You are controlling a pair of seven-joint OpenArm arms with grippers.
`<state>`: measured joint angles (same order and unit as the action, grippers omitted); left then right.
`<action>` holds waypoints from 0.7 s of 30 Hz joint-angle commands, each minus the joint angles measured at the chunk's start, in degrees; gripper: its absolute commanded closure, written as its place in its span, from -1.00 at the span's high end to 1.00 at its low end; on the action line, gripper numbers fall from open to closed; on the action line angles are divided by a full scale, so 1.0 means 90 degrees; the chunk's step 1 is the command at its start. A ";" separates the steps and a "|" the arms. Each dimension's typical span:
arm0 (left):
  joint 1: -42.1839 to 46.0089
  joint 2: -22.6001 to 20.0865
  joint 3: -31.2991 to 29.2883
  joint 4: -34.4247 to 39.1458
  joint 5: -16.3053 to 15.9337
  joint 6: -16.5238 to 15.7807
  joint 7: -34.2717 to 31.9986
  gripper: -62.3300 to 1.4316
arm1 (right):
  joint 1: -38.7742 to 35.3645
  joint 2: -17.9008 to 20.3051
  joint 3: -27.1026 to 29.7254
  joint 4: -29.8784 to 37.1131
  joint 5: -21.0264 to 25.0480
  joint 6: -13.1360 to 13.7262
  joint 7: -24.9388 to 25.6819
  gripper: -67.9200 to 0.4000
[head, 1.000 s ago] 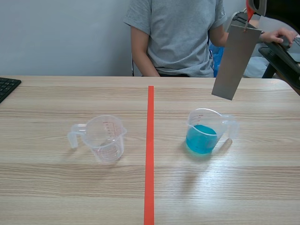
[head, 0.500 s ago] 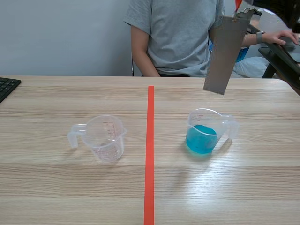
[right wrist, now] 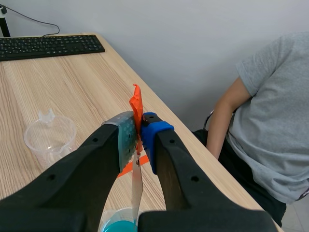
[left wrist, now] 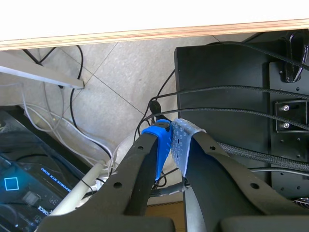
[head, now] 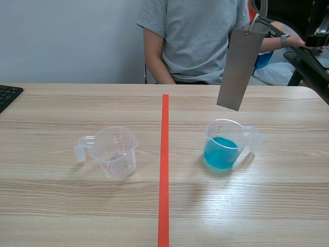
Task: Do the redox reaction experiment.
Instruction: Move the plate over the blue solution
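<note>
Hanging high, right hand [right wrist: 137, 129] pinches grey sheet [head: 236, 69], seemingly above beaker [head: 224, 145].

grey plate [head: 237, 69] tilted, hanging over blue-liquid cup [head: 224, 144] | empty cup [head: 115, 151] well apart

Right tool [right wrist: 137, 131] clamps metal strip [right wrist: 137, 187] (orange-tagged) above blue cup [right wrist: 117, 225]

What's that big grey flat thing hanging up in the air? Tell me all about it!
It is a thin, flat, dull grey strip, metal by its look, long and rectangular. It hangs tilted in the air, its lower end above the cup of blue liquid without touching it. The right claw is shut on its upper end, where an orange tab sticks up.
</note>
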<state>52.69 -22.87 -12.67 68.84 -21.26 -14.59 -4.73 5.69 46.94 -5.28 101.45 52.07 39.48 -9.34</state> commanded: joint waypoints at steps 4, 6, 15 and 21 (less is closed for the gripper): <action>0.0053 0.0015 -0.0022 0.0107 -0.0039 -0.0012 -0.0063 -0.84 | 0.0126 0.0002 0.0075 -0.0005 0.0097 -0.0019 0.0104 -0.94; 0.0053 0.0015 -0.0022 0.0107 -0.0039 -0.0012 -0.0063 -0.84 | 0.0126 0.0002 0.0075 -0.0005 0.0097 -0.0019 0.0073 -0.94; 0.0056 -0.0063 -0.0022 0.0107 -0.0041 -0.0012 -0.0070 -0.84 | 0.0126 0.0002 0.0075 -0.0005 0.0097 -0.0019 0.0070 -0.94; 0.0136 -0.0716 -0.0024 0.0121 -0.0381 -0.0010 -0.0063 -0.84 | 0.0126 0.0002 0.0075 -0.0005 0.0097 -0.0022 0.0070 -0.94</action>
<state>53.01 -27.53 -12.64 68.86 -23.62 -14.61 -4.62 5.72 46.94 -5.28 101.45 52.10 39.48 -9.52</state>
